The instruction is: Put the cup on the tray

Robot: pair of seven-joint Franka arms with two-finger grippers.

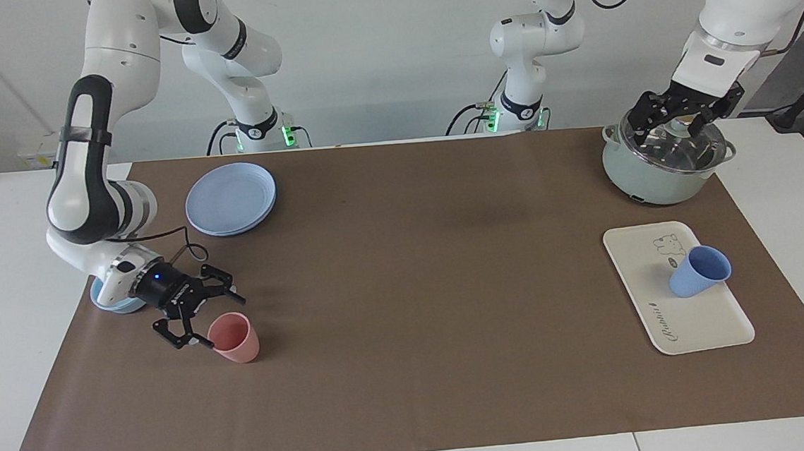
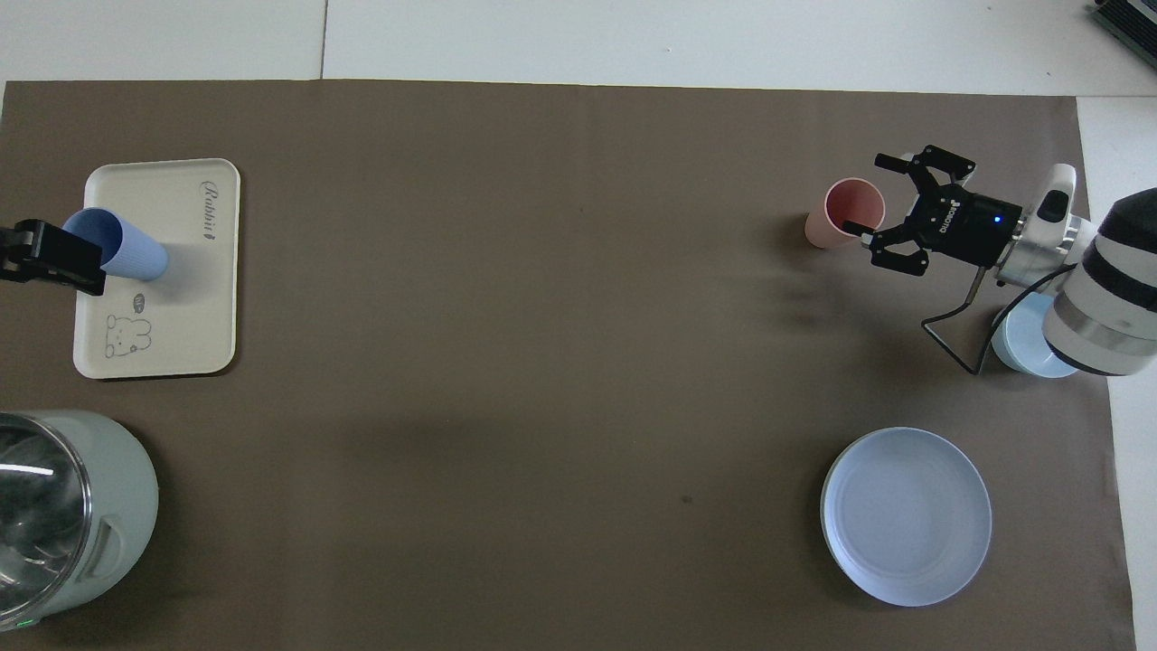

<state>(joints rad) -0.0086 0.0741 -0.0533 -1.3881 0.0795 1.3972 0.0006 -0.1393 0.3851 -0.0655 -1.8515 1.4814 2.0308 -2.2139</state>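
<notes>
The periwinkle-blue cup point(image 1: 699, 272) stands on the cream-white tray point(image 1: 699, 325) at the left arm's end of the table, near the bear drawing. It also shows in the overhead view point(image 2: 131, 256) on the tray point(image 2: 181, 298). My left gripper point(image 1: 685, 119) is open and empty, raised over the tray, well clear of the cup. In the overhead view the left gripper point(image 2: 50, 258) hides part of the cup's rim. My right gripper point(image 1: 221, 321) is open and low at a pink cup point(image 1: 236, 339), its fingers either side of the rim; it also shows in the overhead view point(image 2: 866, 194).
A pale-green pot with a glass lid point(image 1: 667, 168) stands nearer to the robots than the tray. A round blue plate point(image 1: 230, 198) and a light-blue bowl point(image 1: 111, 299) lie at the right arm's end, the bowl under the right wrist. A brown mat point(image 1: 413, 288) covers the table.
</notes>
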